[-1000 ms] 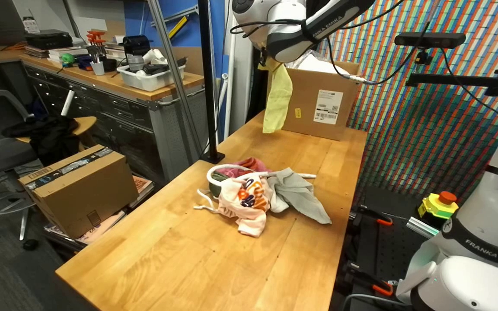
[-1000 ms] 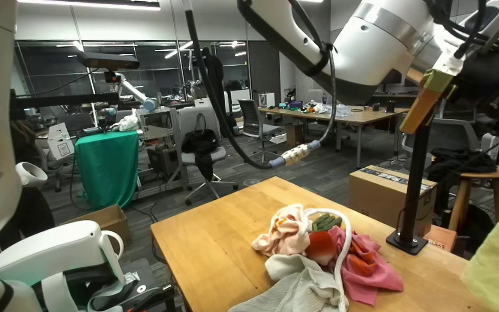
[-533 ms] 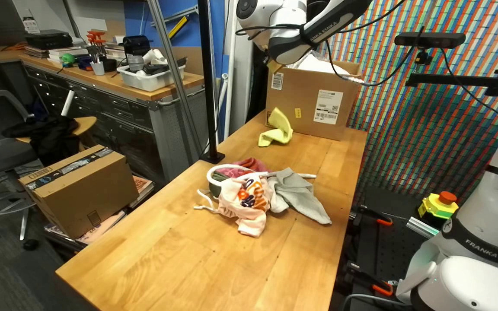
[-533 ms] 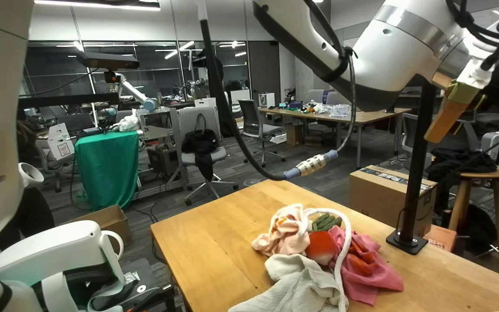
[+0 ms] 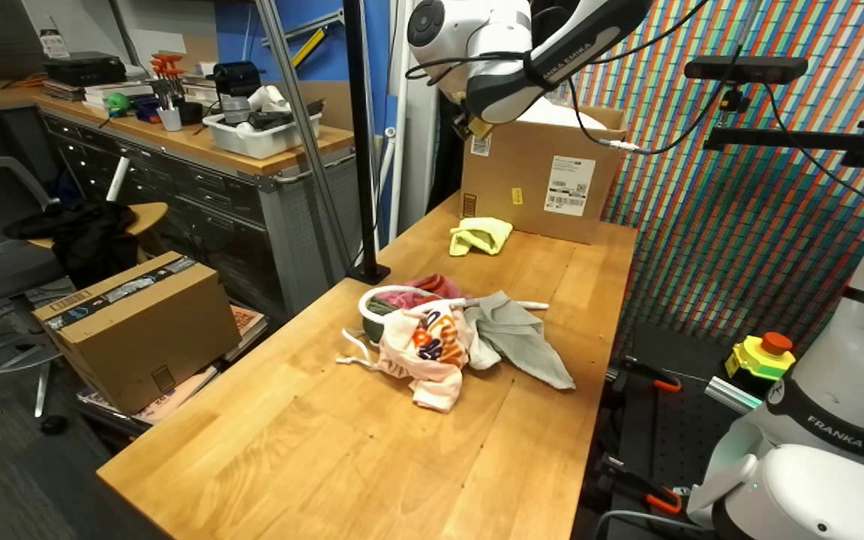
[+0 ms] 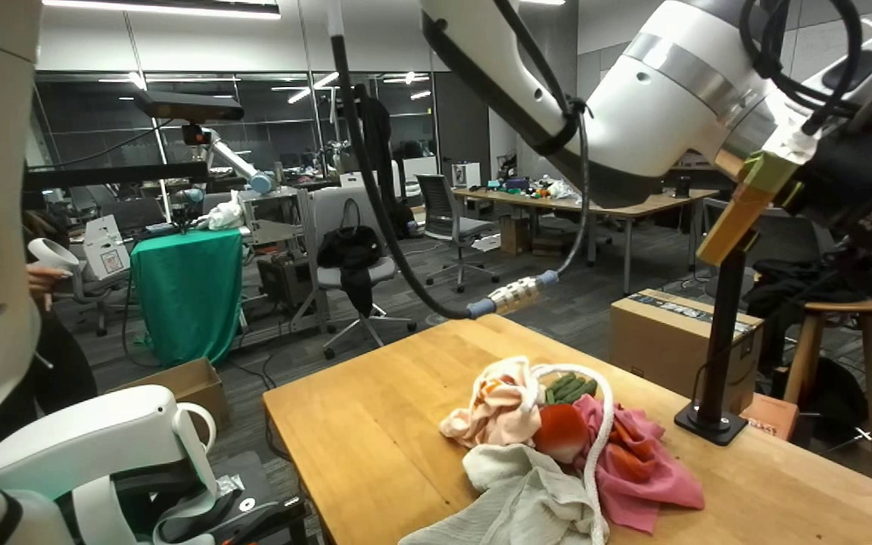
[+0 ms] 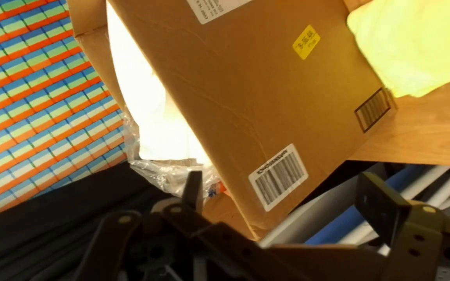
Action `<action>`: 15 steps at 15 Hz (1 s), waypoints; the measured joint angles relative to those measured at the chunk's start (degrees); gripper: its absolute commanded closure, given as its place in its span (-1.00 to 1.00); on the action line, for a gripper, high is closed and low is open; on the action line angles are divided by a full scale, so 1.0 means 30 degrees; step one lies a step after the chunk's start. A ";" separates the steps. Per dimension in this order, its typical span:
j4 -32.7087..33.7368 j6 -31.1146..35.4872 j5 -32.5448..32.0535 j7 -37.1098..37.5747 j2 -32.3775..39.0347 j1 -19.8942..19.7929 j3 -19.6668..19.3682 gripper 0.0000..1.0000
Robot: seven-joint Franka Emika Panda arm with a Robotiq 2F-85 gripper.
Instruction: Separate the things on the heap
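In the wrist view the jaws of the gripper (image 7: pixel 285 197) stand wide apart, one to the left and one to the right, with the brown cardboard box (image 7: pixel 268 89) showing behind the gap. Toward the right edge, between one and two o'clock from the gap, lies the yellow-green cloth (image 7: pixel 416 48), loose on the wooden table (image 7: pixel 428 132).

In an exterior view, with the gripper as the centre of the dial, the heap (image 5: pixel 451 341) lies well below it. From the left, the white looped cord (image 5: pixel 364 303) curves at seven o'clock, the olive-green piece (image 5: pixel 374 328) just inside the bend. The peach cloth (image 5: pixel 421 360), printed in orange and dark blue, sprawls between six and seven; the pink-red cloth (image 5: pixel 442 285) shows behind it, slightly past six. Next comes the yellow-green cloth, at six o'clock, well below the gripper, set apart from the heap and crumpled at the foot of the box; whether it touches the box I cannot tell. The grey-white cloth (image 5: pixel 518 337) trails between five and six, and the box stands farthest right, at four o'clock.
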 measured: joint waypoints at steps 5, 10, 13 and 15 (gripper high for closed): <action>-0.5105 0.1399 0.1166 -0.2065 -0.3429 0.0678 0.1417 -1.00; -1.0075 0.2590 0.3641 -0.4852 -0.7234 0.1857 0.2679 -1.00; -1.1988 0.3049 0.5670 -0.6950 -0.8672 0.2766 0.3405 -1.00; -1.2766 0.3187 0.7341 -0.8625 -0.9241 0.3394 0.3860 -1.00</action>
